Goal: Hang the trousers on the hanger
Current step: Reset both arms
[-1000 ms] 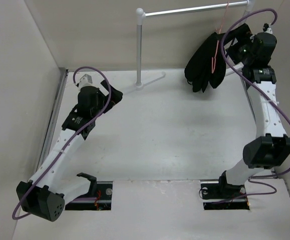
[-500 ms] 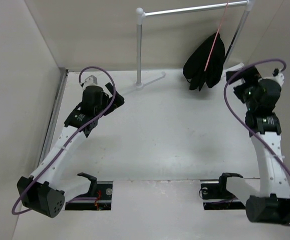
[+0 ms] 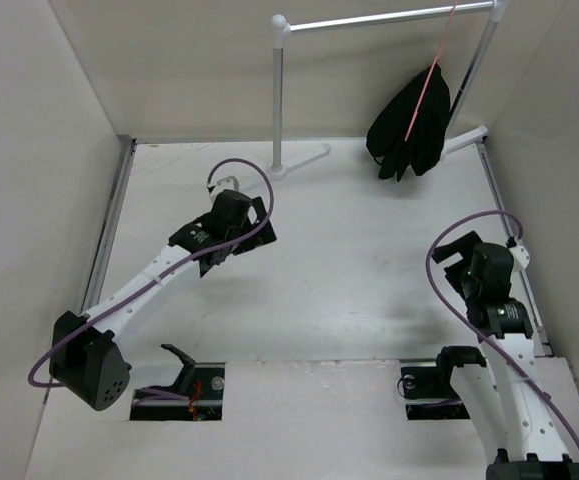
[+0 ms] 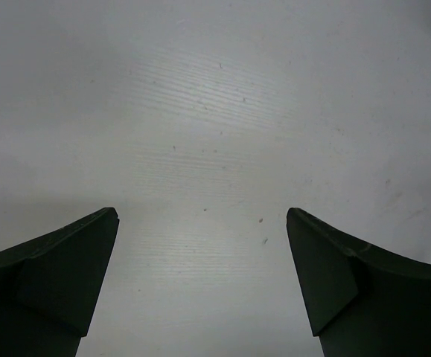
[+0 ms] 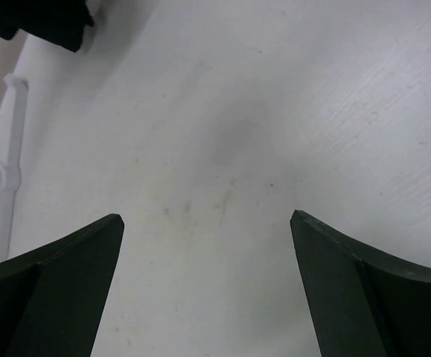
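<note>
So the trousers (image 3: 407,128) are hanging in a dark bunch off the hanger (image 3: 427,88), which is hooked over the rail of the rack (image 3: 369,22) at the far right of the table (image 3: 349,280). Looks basically done to me. The left gripper (image 4: 202,216) has its fingers spread wide over bare tabletop near the middle, nothing between them. The right gripper (image 5: 208,217) is the same, wide open and empty, low on the right side and well apart from the clothes. What I'd worry about is the way the fabric sits. It looks lumped to one side of the thin wire rather than draped evenly, so its own weight could drag it off the bar, or tip the hanger until it slides along the rail. I can't tell from here how much cloth is actually over the wire. The other risk is either arm clipping a foot or post of the rack as it moves, since any shake would set that light hanger swinging and could dump the lot.
</note>
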### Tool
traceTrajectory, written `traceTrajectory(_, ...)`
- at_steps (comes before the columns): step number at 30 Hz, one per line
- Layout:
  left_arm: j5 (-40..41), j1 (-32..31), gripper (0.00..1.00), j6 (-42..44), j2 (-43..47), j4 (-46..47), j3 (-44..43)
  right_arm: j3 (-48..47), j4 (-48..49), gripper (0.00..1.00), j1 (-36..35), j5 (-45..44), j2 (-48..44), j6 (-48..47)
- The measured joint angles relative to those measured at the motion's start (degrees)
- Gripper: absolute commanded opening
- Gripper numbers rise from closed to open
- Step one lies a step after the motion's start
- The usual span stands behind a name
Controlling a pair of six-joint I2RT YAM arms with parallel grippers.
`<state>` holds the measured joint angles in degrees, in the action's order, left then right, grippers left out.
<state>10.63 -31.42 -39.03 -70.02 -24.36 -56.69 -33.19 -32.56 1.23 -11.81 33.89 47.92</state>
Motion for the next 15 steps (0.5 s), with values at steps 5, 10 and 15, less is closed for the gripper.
traceTrajectory(5,0.31,-3.65,1.0,-0.02,-2.27,1.36,-0.02,1.79,-2.16,1.0,1.03,-0.85,-1.2,0.35)
traceTrajectory(10,0.46,-5.25,1.0,-0.04,-3.43,2.16,-0.02,1.86,-2.25,1.0,2.05,-1.22,-0.68,-0.15)
traceTrajectory(15,0.57,-5.6,1.0,-0.07,-3.52,2.29,-0.02,1.86,-1.99,1.0,2.1,-1.22,1.38,-0.83)
